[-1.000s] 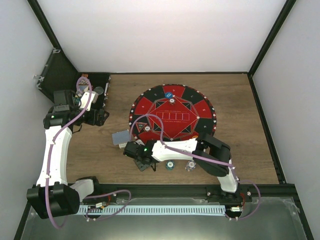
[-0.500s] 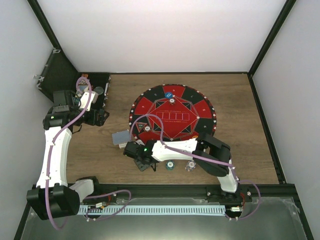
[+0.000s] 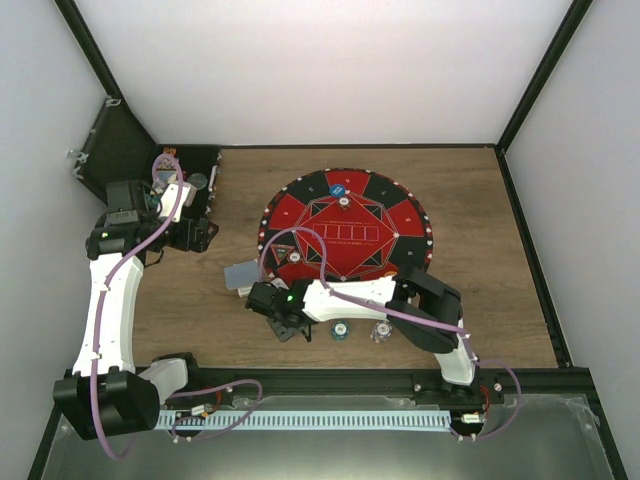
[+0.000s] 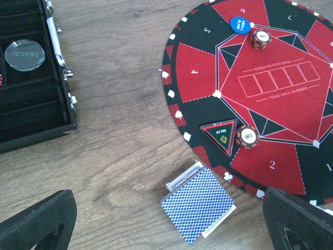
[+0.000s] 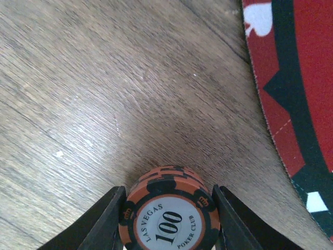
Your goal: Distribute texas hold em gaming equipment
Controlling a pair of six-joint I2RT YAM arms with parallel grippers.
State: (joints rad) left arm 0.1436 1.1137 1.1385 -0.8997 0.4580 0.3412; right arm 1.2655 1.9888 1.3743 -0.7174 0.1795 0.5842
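- While my right end effector (image 3: 287, 327) sits low on the desk (image 3: 480, 300), its two fingers are pressed against opposite sides of a short stack of orange-and-black 100 chips (image 5: 169, 221), pinching it.
- That stack rests on bare wood, off the round mat (image 4: 260, 166) but just beside its near-left rim.
- My left end effector (image 3: 203, 233) hangs spread wide with nothing between its fingers, near the open black case (image 4: 31, 104), where a clear dealer button (image 4: 24, 54) lies in a slot.
- I judge the step in hand to be the setting down of this stack on the wood, in line with the teal and pale ones.
- The next move calls for opening my fingers and leaving the stack on the wood before any sideways travel; loose chips could shear apart if I drag them or tilt my wrist.
- I cannot count the chips in the stack from here.
- Already on the mat: a blue small-blind button (image 4: 240, 24) with a chip (image 4: 260, 38) touching it at the far side, and a triangular all-in marker (image 4: 221, 134) with another 100 chip (image 4: 246, 136) just beside it nearer me.
- A deck of cards (image 4: 197, 203), patterned backs up, lies on the wood by the mat's left rim, close to my right wrist.
- Two more chip stacks, one teal (image 3: 341, 329) and one pale (image 3: 381, 331), stand on the desk under my right forearm.
- The teal stack and the deck flank my path, so I should rise clear before swinging away.
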